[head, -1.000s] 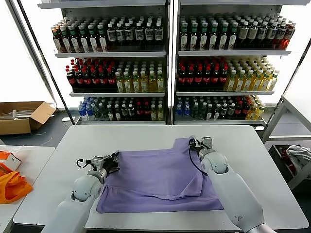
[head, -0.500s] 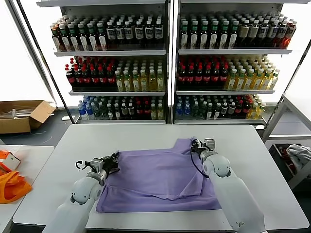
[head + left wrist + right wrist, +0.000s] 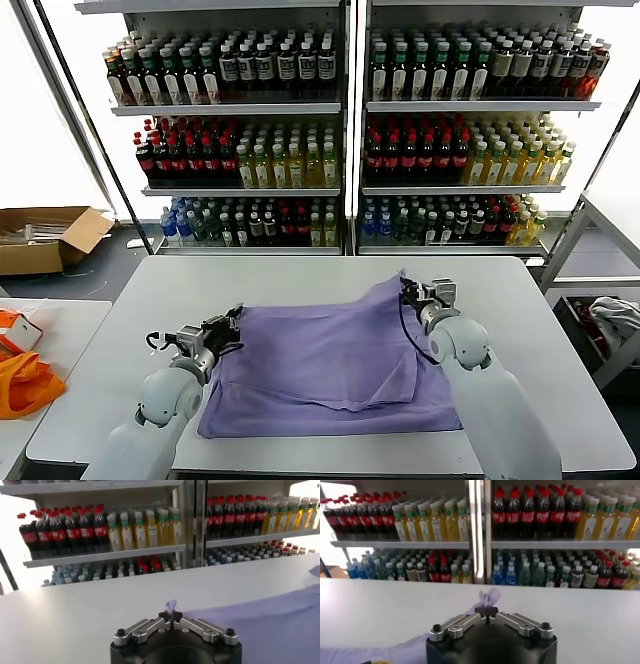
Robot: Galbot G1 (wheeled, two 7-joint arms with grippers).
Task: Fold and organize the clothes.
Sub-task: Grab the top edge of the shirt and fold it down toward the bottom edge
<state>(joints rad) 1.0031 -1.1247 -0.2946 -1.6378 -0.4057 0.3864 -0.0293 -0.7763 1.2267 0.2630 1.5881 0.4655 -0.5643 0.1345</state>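
Note:
The lavender T-shirt lies spread on the white table, plain side up, with no print showing. My left gripper is shut on the shirt's far left corner; a tuft of fabric sticks out past its fingertips. My right gripper is shut on the far right corner and holds it raised; a tuft of the shirt shows between its fingertips. The cloth is stretched between both grippers.
Shelves of bottled drinks stand behind the table. An orange bag lies on a side table at the left. A cardboard box sits on the floor at the left. A whitish-grey bundle lies at the right.
My right gripper has moved up with its corner, and my left gripper has risen a little less, so the shirt's far edge is pulled tighter.

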